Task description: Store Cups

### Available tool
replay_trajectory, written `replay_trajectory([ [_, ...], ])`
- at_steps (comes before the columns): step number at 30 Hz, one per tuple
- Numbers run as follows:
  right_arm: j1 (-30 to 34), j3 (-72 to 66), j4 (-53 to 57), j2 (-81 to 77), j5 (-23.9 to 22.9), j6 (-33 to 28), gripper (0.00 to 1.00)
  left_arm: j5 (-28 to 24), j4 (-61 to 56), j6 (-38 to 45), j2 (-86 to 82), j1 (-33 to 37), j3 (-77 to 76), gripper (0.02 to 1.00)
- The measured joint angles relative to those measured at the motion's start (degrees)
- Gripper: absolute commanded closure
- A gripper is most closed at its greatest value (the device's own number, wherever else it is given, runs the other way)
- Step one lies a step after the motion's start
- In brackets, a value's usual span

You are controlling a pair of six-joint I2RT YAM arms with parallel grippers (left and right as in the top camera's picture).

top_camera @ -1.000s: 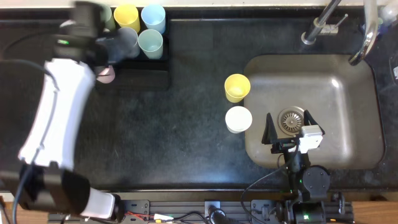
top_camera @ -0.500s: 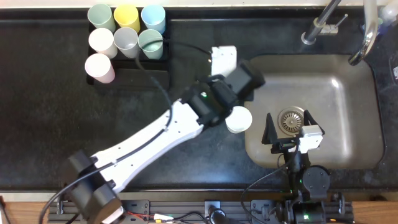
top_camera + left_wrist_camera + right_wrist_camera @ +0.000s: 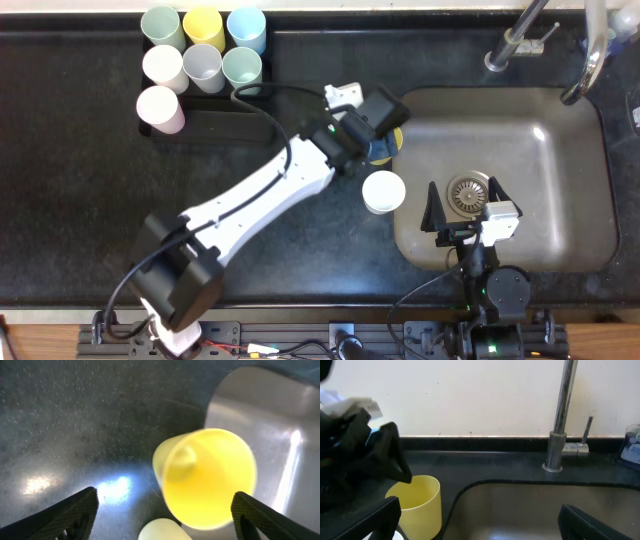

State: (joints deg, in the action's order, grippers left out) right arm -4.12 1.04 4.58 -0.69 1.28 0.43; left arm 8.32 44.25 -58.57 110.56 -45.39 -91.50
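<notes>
The left gripper (image 3: 165, 512), wide open, now hovers over the yellow cup (image 3: 207, 477) beside the sink (image 3: 540, 130) after swinging in, so grasping it likely comes next.

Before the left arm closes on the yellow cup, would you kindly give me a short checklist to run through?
1. The left gripper is open: ok, fingers spread wide.
2. The yellow cup is upright: ok, but not yet lined up between those fingers.
3. Gap between it and the white cup: cannot tell; they sit very close.
4. Free space in the rack: ok, bare spot beside the pink cup.
5. The right gripper is out of the way: ok, open over the sink.
</notes>
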Motion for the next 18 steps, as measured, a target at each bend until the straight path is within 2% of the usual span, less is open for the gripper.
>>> replay_trajectory([
  [6, 0.0, 0.0, -0.02, 0.0, 0.0, 0.0, 0.003, -4.17, 1.84, -1.11, 0.61, 2.62, 0.02, 0.02],
  [18, 0.0, 0.02, -0.02, 0.0, -0.02, 0.0, 0.003, -9.03, 2.25, -1.31, 2.78, 2.62, 0.02, 0.036],
])
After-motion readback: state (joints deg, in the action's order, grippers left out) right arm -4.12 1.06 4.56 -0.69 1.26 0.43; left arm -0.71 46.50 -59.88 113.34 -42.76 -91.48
